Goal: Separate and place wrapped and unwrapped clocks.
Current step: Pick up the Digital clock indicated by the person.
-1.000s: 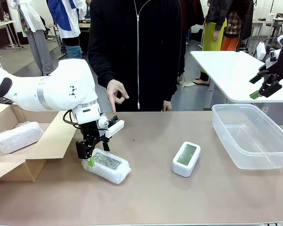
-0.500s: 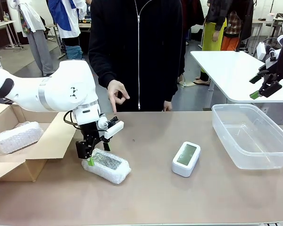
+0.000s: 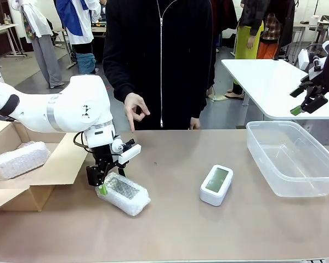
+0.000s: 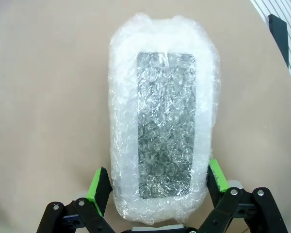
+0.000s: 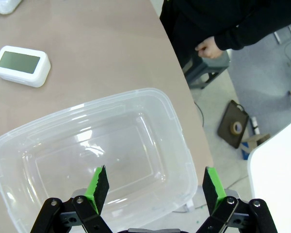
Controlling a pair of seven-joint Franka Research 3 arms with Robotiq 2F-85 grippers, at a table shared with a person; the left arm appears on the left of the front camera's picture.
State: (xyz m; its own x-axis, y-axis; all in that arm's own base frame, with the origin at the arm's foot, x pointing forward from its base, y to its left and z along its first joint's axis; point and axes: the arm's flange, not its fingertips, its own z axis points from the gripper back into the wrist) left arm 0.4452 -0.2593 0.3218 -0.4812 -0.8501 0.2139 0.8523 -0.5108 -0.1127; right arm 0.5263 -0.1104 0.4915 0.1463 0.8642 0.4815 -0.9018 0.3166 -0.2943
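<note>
A wrapped clock (image 3: 123,193), swathed in bubble wrap with a grey speckled face, lies on the table left of centre. My left gripper (image 3: 106,185) stands open astride its near end; in the left wrist view the bundle (image 4: 162,121) sits between the green pads (image 4: 99,183). A second wrapped bundle (image 3: 19,159) rests in the cardboard box (image 3: 49,183). The unwrapped clock (image 3: 216,184), white with a pale screen, lies mid-table and also appears as a white clock (image 5: 22,65) in the right wrist view. My right gripper (image 3: 307,104) hangs open, high above the clear bin (image 5: 174,111).
The clear plastic bin (image 3: 293,159) stands at the table's right; the open box takes up the left edge. A person in black stands at the far side with one hand (image 3: 134,109) hanging above the table edge. A white table (image 3: 263,76) stands behind on the right.
The left arm has shifted slightly and its gripper has edged a little left, down and toward the front at the bundle, which looks nudged a touch. The right arm has not moved.
</note>
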